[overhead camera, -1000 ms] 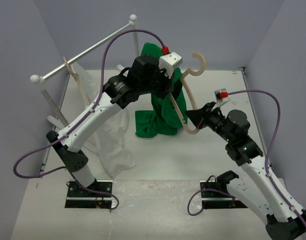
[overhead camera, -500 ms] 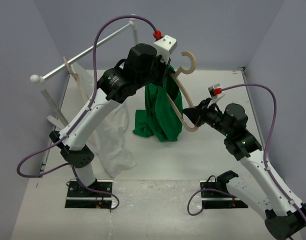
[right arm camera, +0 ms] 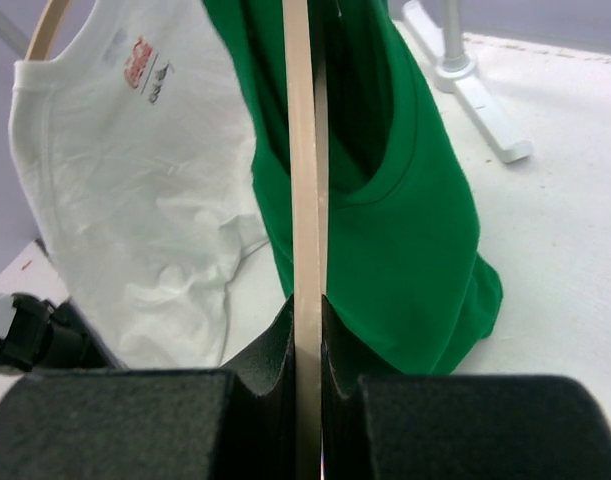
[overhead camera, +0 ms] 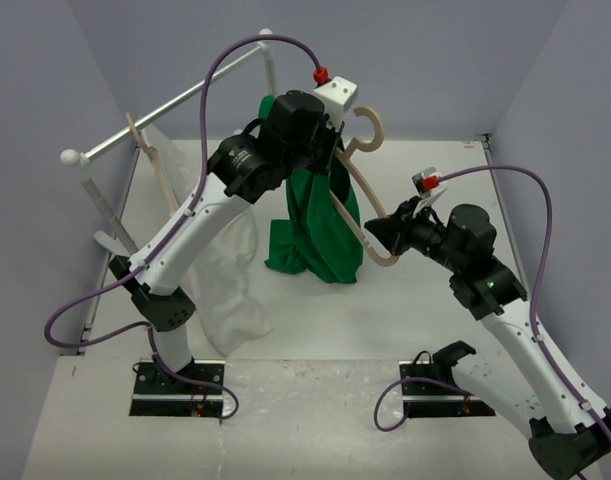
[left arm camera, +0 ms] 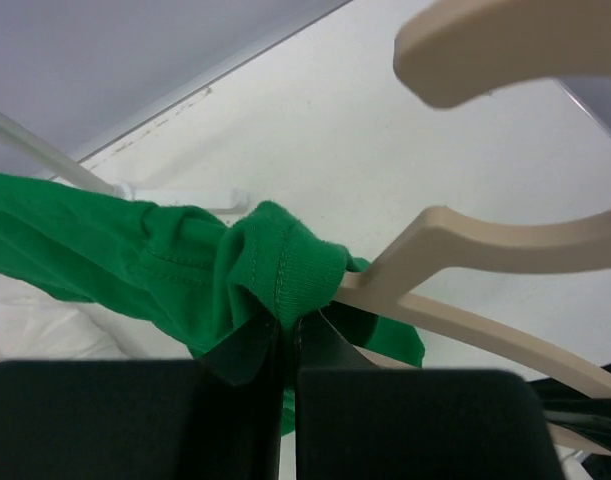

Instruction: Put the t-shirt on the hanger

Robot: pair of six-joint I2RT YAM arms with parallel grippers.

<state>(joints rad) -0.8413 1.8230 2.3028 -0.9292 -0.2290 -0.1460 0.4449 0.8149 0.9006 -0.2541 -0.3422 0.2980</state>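
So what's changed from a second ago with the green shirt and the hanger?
The left end effector rose, hoisting the t-shirt, which now hangs straighter and less spread out. The hanger stands more upright and its hook has shifted left. Unchanged: the left end effector stays shut on the shirt's collar, the right end effector on the hanger's lower end, and the white garment hangs from the rail.

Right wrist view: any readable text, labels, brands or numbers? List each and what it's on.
Inside the collar of the white translucent garment, a red and grey neck print: too blurred to read.
On the plain bright green cloth t-shirt: no text shows.
On the pale beige wooden hanger: no marking shows.
In the top and left wrist views: nothing readable either.
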